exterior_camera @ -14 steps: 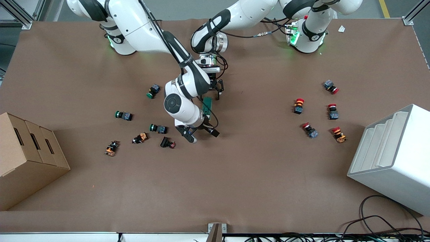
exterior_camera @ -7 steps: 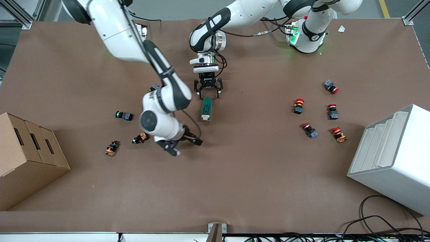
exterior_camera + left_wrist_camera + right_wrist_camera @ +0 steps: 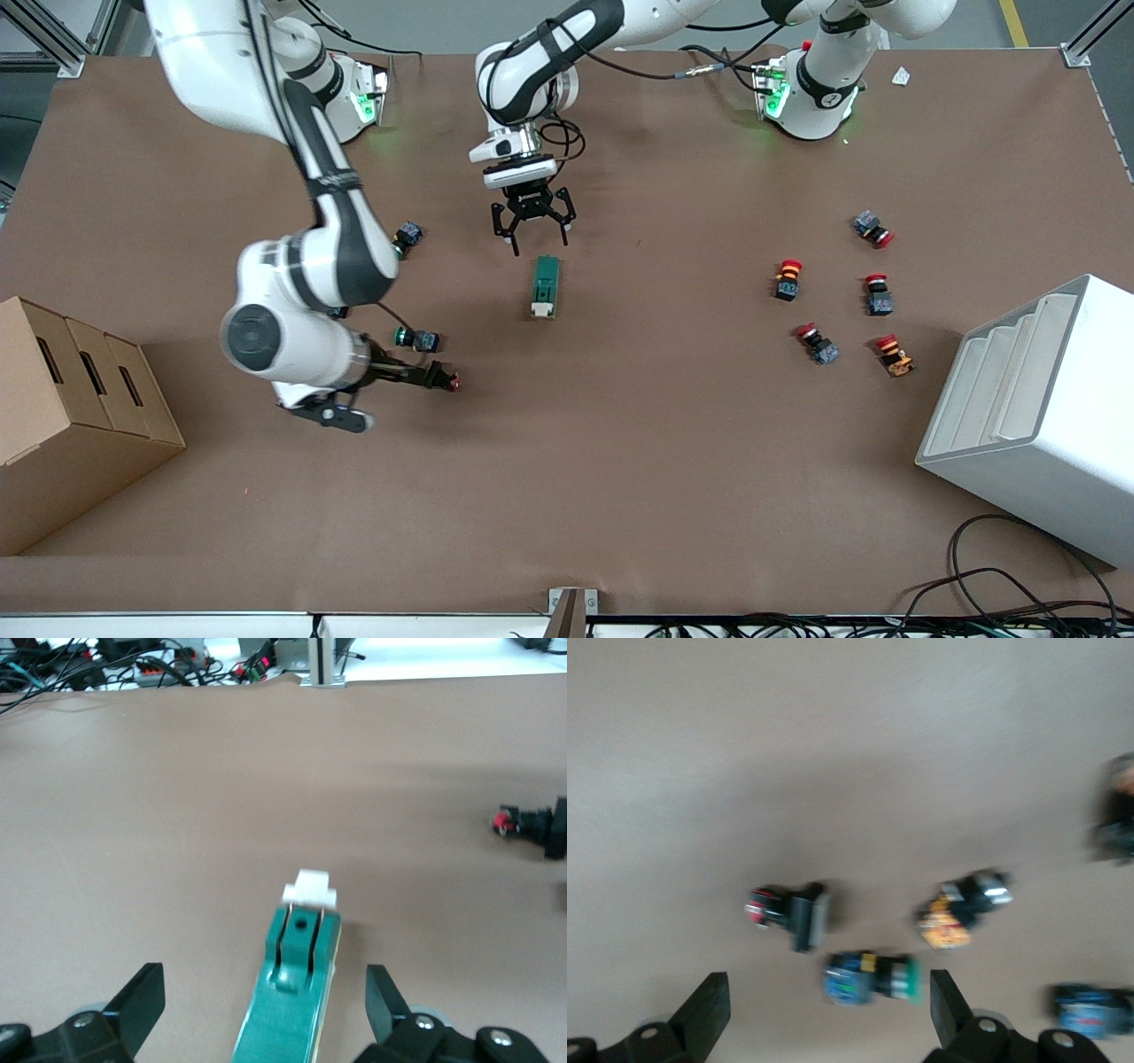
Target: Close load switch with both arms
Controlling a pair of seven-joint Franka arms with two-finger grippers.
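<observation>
The load switch (image 3: 544,286) lies flat mid-table, a dark-green block with its cream lever tab (image 3: 540,309) at the end nearer the front camera. My left gripper (image 3: 530,235) is open and empty over the table at the switch's green end, not touching it. In the left wrist view the switch (image 3: 292,992) lies between the spread fingers (image 3: 142,1001), its tab (image 3: 310,890) pointing away. My right gripper (image 3: 394,399) is open and empty over a group of push buttons toward the right arm's end. Its wrist view shows a green-capped button (image 3: 873,979) between the fingers (image 3: 950,1005).
Push buttons lie around the right gripper: green-capped (image 3: 416,338), black-and-red (image 3: 443,381), another by the arm (image 3: 406,237). Several red buttons (image 3: 824,346) lie toward the left arm's end. A cardboard box (image 3: 80,416) and a white rack (image 3: 1036,416) stand at the table's ends.
My right arm has swung away from the switch toward its own end of the table. My left gripper has drawn back from the switch's green end. The switch has stayed put.
</observation>
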